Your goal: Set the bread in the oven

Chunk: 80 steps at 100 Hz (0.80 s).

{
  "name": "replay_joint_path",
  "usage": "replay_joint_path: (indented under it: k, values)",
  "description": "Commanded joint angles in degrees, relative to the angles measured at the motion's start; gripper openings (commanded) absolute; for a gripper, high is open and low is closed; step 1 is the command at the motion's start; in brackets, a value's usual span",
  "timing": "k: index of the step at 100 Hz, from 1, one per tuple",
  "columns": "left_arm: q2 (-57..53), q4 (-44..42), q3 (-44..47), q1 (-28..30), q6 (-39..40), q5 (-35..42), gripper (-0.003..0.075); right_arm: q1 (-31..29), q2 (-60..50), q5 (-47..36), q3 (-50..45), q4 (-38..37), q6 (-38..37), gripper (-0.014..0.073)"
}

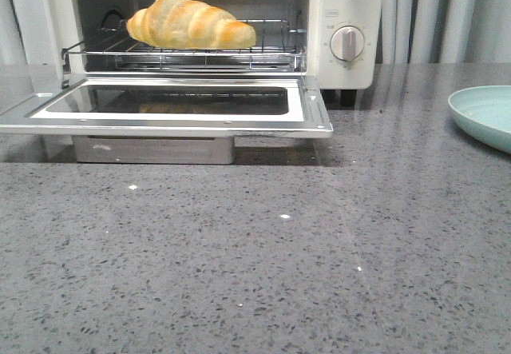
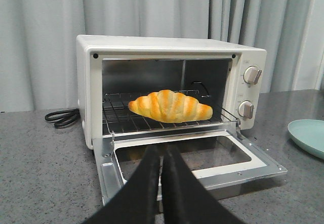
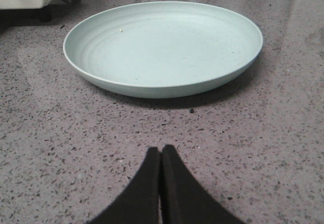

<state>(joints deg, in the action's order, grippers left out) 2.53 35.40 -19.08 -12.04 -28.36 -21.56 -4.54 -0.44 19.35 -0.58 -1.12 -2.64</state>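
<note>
We see the golden-brown croissant-shaped bread [image 1: 190, 23] lying on the wire rack [image 1: 192, 54] inside the cream-white toaster oven [image 2: 167, 49], its glass door [image 1: 172, 105] dropped open. Our left gripper [image 2: 162, 155] and right gripper [image 3: 161, 155] are both closed on nothing, the right one near a pale green plate [image 3: 162, 47].

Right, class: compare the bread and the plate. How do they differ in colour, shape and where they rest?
The bread is golden-brown; the plate is pale green. The bread is a ridged, plump roll; the plate is round and shallow. The bread lies on the wire rack inside the open oven; the plate sits on the grey table beside it.
</note>
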Motion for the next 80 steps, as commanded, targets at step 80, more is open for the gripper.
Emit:
replay_joint_path:
  k: [80]
  values:
    - [-3.5, -22.6, 12.3, 14.4, 21.8, 13.0, -0.0021, -0.4, -1.2, -1.3, -1.5, -1.0, 0.9, -0.0067]
